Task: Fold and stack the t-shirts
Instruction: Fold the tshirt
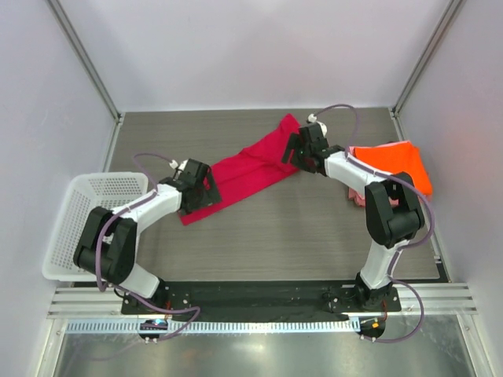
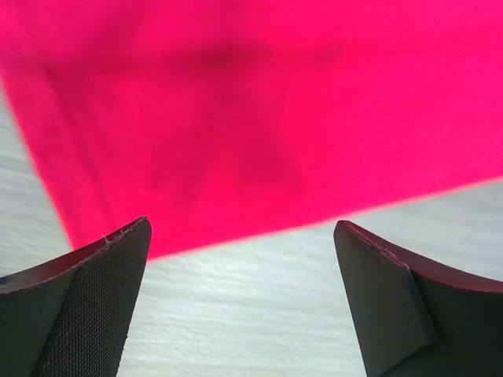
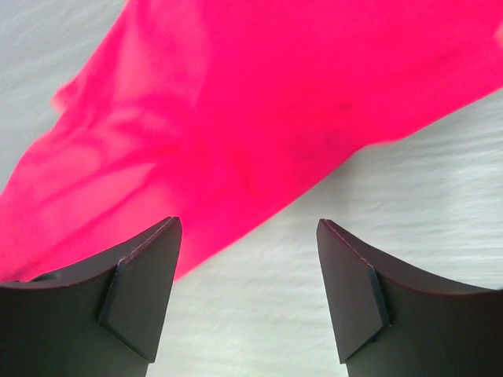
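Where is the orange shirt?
In the top view, the orange shirt lies folded on a stack at the right edge of the table, just right of the right arm, apart from the crimson shirt in the middle.

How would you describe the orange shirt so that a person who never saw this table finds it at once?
Look at the far right side of the grey table, just beyond the right arm. There lies the orange shirt, folded on a stack near the edge. It is the only bright orange cloth; the crimson shirt lies stretched long in the middle.
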### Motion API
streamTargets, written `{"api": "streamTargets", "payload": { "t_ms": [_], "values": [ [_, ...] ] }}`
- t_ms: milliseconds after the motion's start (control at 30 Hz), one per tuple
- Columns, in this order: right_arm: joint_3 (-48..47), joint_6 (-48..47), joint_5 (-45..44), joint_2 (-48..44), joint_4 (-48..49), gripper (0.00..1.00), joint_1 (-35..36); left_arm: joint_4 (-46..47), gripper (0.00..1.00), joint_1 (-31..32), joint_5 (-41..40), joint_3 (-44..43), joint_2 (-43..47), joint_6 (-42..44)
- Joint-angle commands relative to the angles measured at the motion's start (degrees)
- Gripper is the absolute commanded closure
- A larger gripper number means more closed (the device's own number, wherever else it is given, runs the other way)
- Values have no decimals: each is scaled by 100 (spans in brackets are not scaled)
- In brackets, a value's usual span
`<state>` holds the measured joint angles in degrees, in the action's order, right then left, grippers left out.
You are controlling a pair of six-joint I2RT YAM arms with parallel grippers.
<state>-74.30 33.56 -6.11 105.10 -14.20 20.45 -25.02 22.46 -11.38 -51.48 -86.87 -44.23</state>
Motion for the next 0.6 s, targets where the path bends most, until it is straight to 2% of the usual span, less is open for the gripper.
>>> {"api": "streamTargets", "payload": {
  "t_ms": [0,200,400,500,567],
  "values": [
    [381,168,514,-165,637,25,73,269,0,189,-225,86,-40,-156],
    [425,186,514,-139,664,26,153,251,0,198,82,156,-304,-217],
    [399,177,251,-34,664,25,100,444,0,233,328,586,-339,-376],
    [154,203,347,308,664,25,74,524,0,522,531,745,-287,-499],
    [-22,256,330,545,620,26,3,524,0,987,531,789,-260,-700]
  ]
}}
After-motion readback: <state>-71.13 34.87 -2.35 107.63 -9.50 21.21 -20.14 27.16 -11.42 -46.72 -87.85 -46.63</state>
